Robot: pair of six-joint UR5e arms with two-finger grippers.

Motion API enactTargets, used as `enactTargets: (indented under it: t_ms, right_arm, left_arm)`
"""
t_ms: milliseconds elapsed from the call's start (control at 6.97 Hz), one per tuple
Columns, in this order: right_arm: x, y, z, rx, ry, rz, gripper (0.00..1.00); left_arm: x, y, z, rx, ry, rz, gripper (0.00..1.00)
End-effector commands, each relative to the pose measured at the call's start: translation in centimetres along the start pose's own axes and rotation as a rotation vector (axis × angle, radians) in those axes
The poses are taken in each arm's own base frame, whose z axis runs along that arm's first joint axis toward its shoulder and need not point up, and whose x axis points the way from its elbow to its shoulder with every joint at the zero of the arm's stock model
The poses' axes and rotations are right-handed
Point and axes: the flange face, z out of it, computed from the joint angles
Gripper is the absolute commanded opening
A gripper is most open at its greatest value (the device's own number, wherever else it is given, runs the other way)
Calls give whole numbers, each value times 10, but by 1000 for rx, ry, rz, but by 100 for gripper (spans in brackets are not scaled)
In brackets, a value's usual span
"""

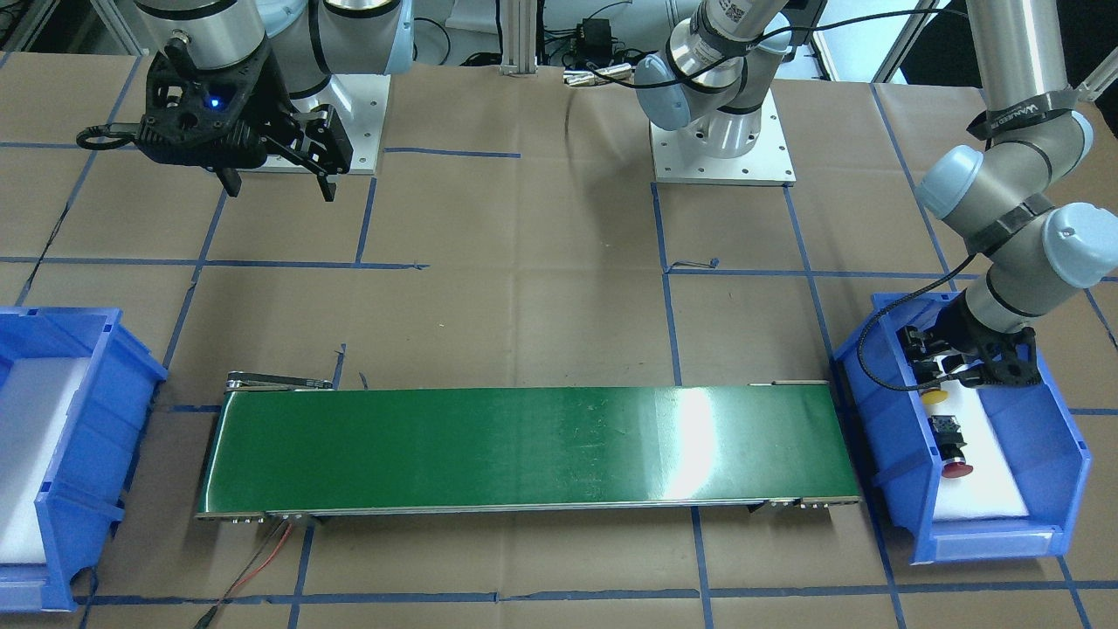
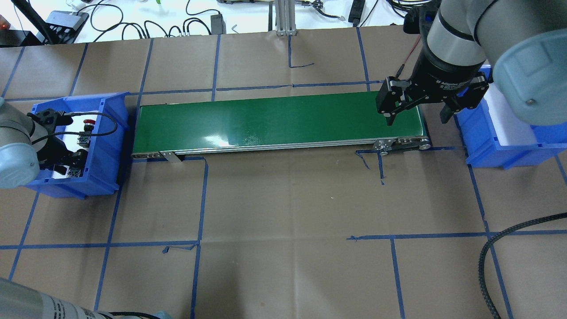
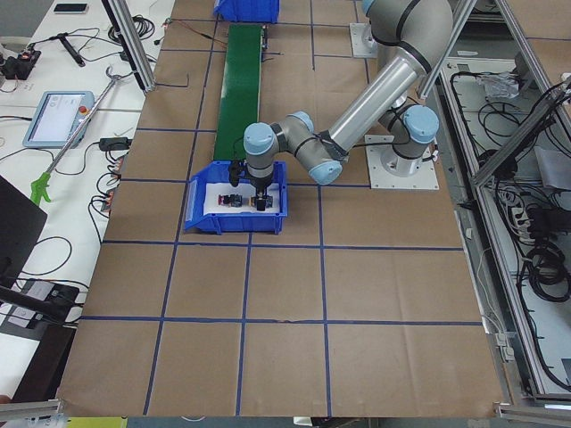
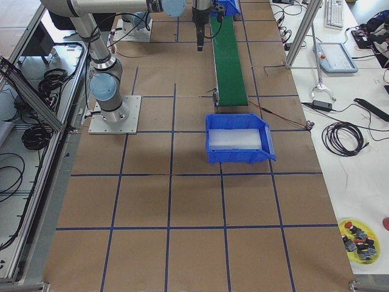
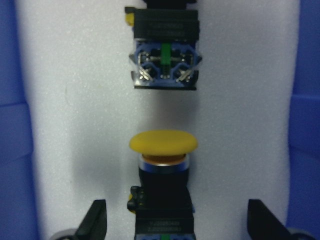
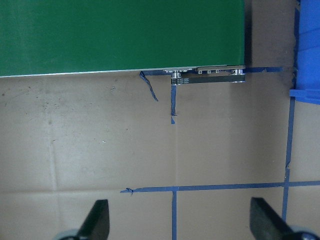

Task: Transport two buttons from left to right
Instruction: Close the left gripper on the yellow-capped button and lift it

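The yellow button (image 5: pixel 163 142) lies on white foam in the blue bin (image 1: pixel 1061 437) on my left side. The red button (image 1: pixel 957 469) lies beyond it; the left wrist view shows only its terminal block (image 5: pixel 163 60). My left gripper (image 5: pixel 180 222) is down in this bin and open. Its fingers (image 5: pixel 97 220) stand on either side of the yellow button's barrel, apart from it. In the front view the left gripper (image 1: pixel 948 367) sits just above the yellow cap (image 1: pixel 935 396). My right gripper (image 2: pixel 417 119) is open and empty, held above the table near the conveyor's right end.
A green conveyor belt (image 2: pixel 274 119) runs between the two bins. The other blue bin (image 2: pixel 496 141), with white foam inside, stands on my right. Red and black wires (image 1: pixel 262 559) trail from the conveyor's end. Brown paper with blue tape lines covers the table.
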Motion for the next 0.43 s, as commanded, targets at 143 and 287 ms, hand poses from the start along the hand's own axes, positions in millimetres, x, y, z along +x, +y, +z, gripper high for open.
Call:
enactTargets:
  t_ms: [143, 287]
  right_arm:
    - [0, 0, 0, 1, -1, 2, 100]
    - [0, 0, 0, 1, -1, 2, 100]
  left_arm:
    - [-3, -3, -5, 10, -10, 1, 58]
    - [-4, -4, -6, 12, -11, 1, 36]
